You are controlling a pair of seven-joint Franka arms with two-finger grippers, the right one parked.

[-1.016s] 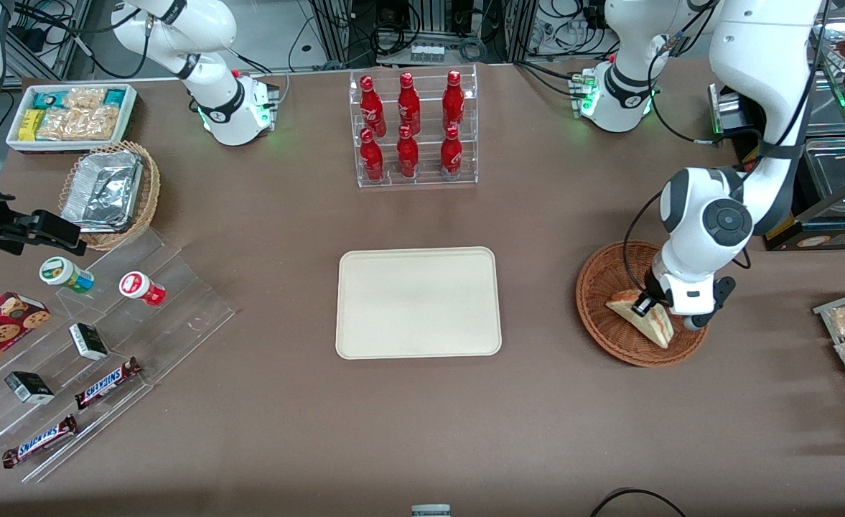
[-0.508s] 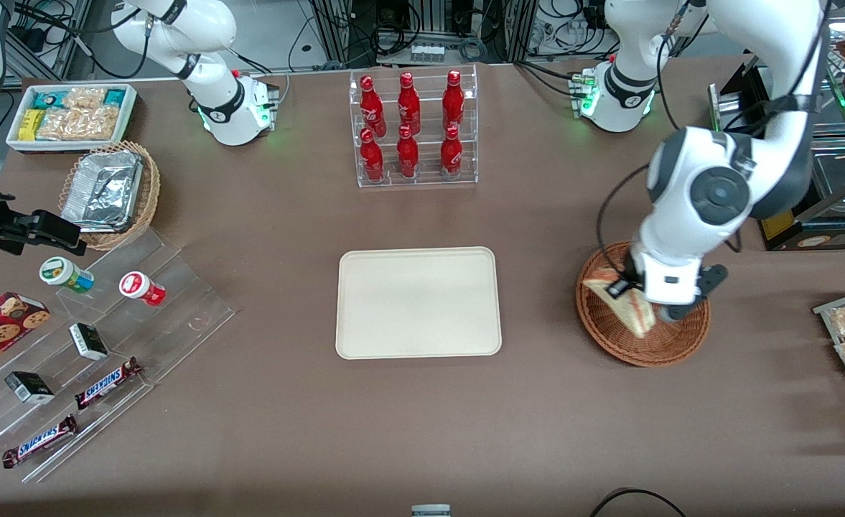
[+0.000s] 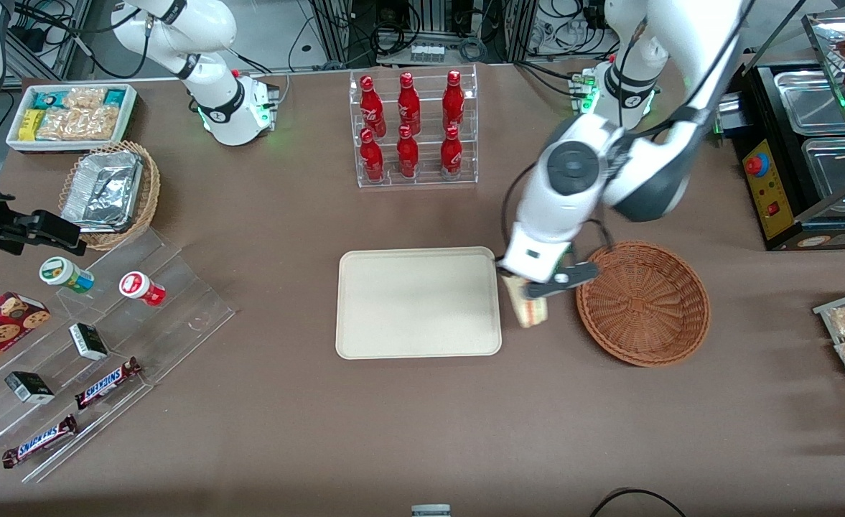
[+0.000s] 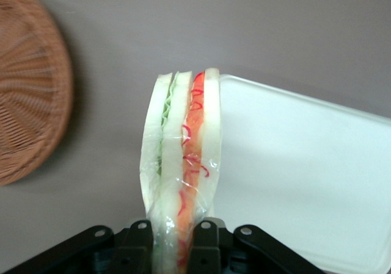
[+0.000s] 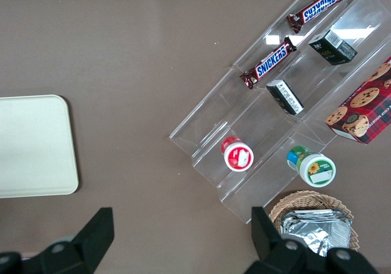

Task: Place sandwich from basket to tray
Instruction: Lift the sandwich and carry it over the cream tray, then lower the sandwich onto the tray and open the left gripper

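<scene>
A brown-covered table (image 3: pixel 286 215) stands before metal racks hung with cables (image 3: pixel 422 29), under even indoor light.

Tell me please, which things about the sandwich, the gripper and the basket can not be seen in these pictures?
- Sandwich, front view: the gripper and wrist cover its upper part.
- Sandwich, left wrist view: only the cut edge shows; the picture's edge cuts off its clamped end.
- Basket, left wrist view: cut off by the picture's edge.
- Tray, left wrist view: partly out of the picture, and the sandwich hides part of its rim.
</scene>
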